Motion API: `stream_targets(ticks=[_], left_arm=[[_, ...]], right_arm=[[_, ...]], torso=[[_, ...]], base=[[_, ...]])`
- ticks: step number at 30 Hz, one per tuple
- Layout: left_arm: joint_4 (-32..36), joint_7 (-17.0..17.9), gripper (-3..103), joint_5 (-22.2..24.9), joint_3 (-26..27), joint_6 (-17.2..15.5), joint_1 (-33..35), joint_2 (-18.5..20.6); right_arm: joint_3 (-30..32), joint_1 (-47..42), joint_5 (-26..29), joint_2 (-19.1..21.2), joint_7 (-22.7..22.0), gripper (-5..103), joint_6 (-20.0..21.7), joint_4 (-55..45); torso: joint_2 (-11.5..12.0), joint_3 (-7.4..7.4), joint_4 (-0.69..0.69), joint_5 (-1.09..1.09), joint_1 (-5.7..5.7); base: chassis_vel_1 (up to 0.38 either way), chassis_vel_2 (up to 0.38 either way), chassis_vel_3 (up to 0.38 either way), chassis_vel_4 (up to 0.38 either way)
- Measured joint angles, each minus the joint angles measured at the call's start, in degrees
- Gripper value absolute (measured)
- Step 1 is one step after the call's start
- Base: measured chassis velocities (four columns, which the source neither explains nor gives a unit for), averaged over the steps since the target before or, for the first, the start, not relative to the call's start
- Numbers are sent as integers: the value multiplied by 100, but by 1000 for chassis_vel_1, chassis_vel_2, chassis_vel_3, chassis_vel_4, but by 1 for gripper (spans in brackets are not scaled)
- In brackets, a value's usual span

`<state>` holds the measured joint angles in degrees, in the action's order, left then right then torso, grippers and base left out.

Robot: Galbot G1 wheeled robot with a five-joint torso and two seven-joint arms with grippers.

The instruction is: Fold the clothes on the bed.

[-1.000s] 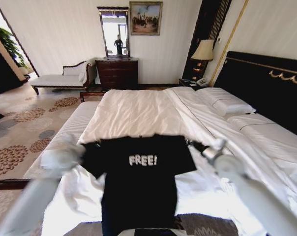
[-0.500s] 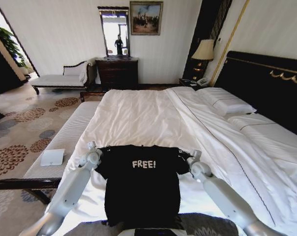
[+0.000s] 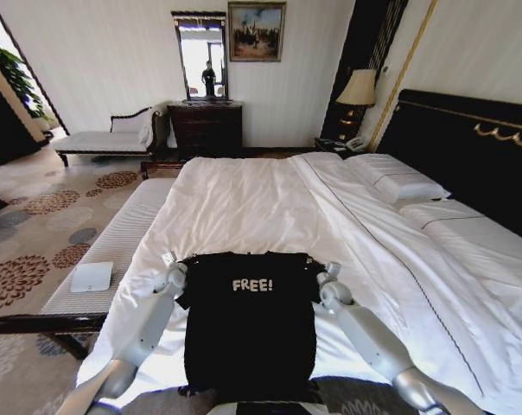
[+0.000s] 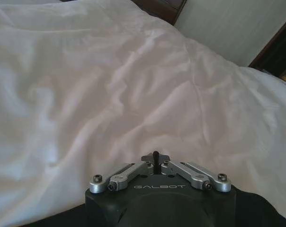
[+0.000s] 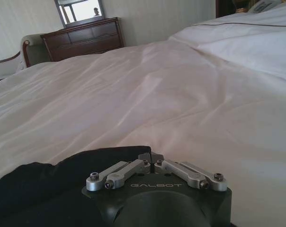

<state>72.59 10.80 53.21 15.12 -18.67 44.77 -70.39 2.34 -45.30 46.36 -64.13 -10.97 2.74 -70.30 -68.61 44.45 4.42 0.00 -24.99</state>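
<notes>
White bed [image 3: 244, 203] under black T-shirt [image 3: 248, 333], sleeves hidden, each tool [image 3: 176, 270] [image 3: 324, 275] seemingly pinched on its shoulders.

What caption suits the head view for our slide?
Both grippers, left and right, hold a black T-shirt by its shoulders on a white bed.

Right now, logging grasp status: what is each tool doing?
Left tool: shut on the T-shirt.
Right tool: shut on the T-shirt.
</notes>
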Motion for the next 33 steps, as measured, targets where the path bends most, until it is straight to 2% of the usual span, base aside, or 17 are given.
stream_targets(ticks=[4,17,18,20,21,22,23,24,25,26,27,28,29,30,33], left_arm=[[0,-135,2,-57,19,88,87,-33],[-101,-94,2,-72,113,115,260,-2],[-82,-78,-1,-73,128,115,282,-21],[-60,-58,1,-69,146,118,297,-37],[-20,-30,3,-44,168,127,317,-50],[46,-8,8,7,196,138,347,-59],[140,15,8,66,231,149,391,-60],[247,34,13,120,268,158,446,-59],[387,58,18,173,323,165,521,-57],[387,58,18,173,323,165,521,-57],[491,87,24,201,373,170,579,-57],[702,158,24,237,483,178,703,-56],[918,235,30,254,608,179,853,-56],[918,235,30,254,608,179,853,-56],[1525,388,46,238,977,164,1340,-36]], right_arm=[[-101,77,-99,-145,48,0,-6,121],[-42,-34,-470,-273,-107,0,-21,311],[-33,-46,-470,-273,-141,0,-20,294],[-14,-53,-467,-274,-164,0,-34,280],[13,-59,-458,-284,-172,-1,-89,266],[54,-72,-437,-298,-168,4,-200,228],[104,-92,-382,-303,-133,8,-312,174],[167,-127,-309,-301,-85,8,-424,83],[243,-182,-220,-288,-43,14,-513,-40],[243,-182,-220,-288,-43,14,-513,-40],[304,-237,-148,-273,-21,20,-565,-142],[426,-358,-31,-231,8,25,-633,-342],[553,-477,58,-175,8,30,-661,-534],[553,-477,58,-175,8,30,-661,-534],[1010,-896,225,17,-93,41,-649,-1090]], torso=[[0,0,0,0,1],[0,0,-1,-1,1],[0,0,0,0,1],[0,0,0,-1,1],[0,0,0,0,1],[0,0,0,0,1],[0,0,0,0,1],[0,0,0,1,1],[0,0,0,0,0],[0,0,0,0,0],[0,0,-1,-1,0],[0,0,0,1,0],[0,0,0,1,1],[0,0,0,1,1],[0,-1,1,0,1]], base=[[0,0,0,0],[0,0,0,0],[0,0,0,0],[0,0,0,0],[0,0,0,0],[0,0,0,0],[0,0,0,0],[0,0,0,0],[0,0,0,0],[0,0,0,0],[0,0,0,0],[0,0,0,0],[0,0,0,0],[0,0,0,0],[0,0,0,0]])
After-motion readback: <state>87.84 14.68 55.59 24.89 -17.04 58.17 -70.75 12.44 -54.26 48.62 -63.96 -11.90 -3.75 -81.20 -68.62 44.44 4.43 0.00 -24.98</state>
